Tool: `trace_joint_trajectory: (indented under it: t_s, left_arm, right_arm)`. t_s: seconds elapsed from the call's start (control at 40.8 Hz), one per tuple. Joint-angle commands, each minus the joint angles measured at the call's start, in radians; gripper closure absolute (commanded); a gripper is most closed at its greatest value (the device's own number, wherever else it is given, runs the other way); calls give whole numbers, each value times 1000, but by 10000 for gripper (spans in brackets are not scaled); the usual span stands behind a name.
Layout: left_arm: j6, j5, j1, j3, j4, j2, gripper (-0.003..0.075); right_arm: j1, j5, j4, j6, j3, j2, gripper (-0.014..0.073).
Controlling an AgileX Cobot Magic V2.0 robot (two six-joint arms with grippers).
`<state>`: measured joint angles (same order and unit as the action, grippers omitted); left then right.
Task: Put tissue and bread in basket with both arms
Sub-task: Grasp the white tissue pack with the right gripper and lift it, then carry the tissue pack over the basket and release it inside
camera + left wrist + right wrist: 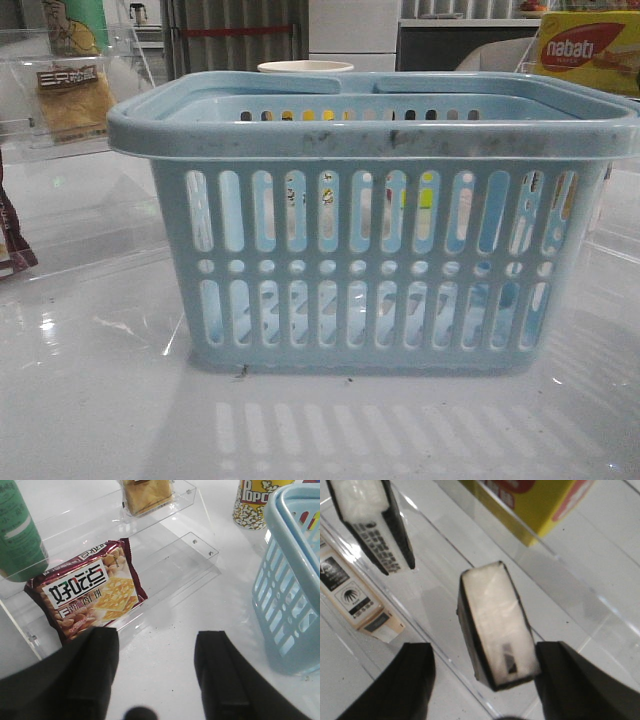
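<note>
The light-blue basket (370, 250) fills the middle of the front view; its corner shows in the left wrist view (292, 580). The bread (75, 95) lies in its clear packet on a clear shelf at the far left, and also shows in the left wrist view (147, 495). My left gripper (156, 637) is open and empty over the white table, short of the shelf. A tissue pack (495, 625), dark with a white face, stands on a clear shelf. My right gripper (485, 652) is open around it, the pack close to one finger (570, 680). Neither gripper shows in the front view.
A maroon cracker packet (87, 595), a green cylinder (20, 535) and a popcorn cup (255, 502) stand near the left gripper. A second tissue pack (370, 522), a beige box (355, 597) and the yellow nabati box (590, 50) are on the right shelf.
</note>
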<state>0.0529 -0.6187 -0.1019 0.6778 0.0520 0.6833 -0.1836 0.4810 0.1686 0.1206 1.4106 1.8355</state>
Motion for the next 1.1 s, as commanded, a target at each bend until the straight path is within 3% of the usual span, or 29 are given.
trace_joint_trajectory:
  t_s: [0.0,0.123,0.221,0.441,0.711,0.858,1.079]
  left_arm:
    - [-2,76,-3,27,6,5,297]
    - [-2,76,-3,27,6,5,297]
    - [-2,76,-3,27,6,5,297]
    - [-2,76,-3,27,6,5,297]
    - [-2,78,-3,27,6,5,297]
    - [-2,78,-3,27,6,5,297]
    - [-2,80,-3,27,6,5,297]
  right_arm:
    - [-6,-93,22,-1,39,-40,170]
    - [-6,-108,22,-1,39,-42,313]
    - [-6,-114,22,-1,39,-56,365]
    - [-3,-86,-2,-1,39,-160,379]
    - [12,83,-175,-1,39,-366,379]
    - [99,161,-177,-59,39,-427,379]
    - [340,253,-239,-121,34,-441,379]
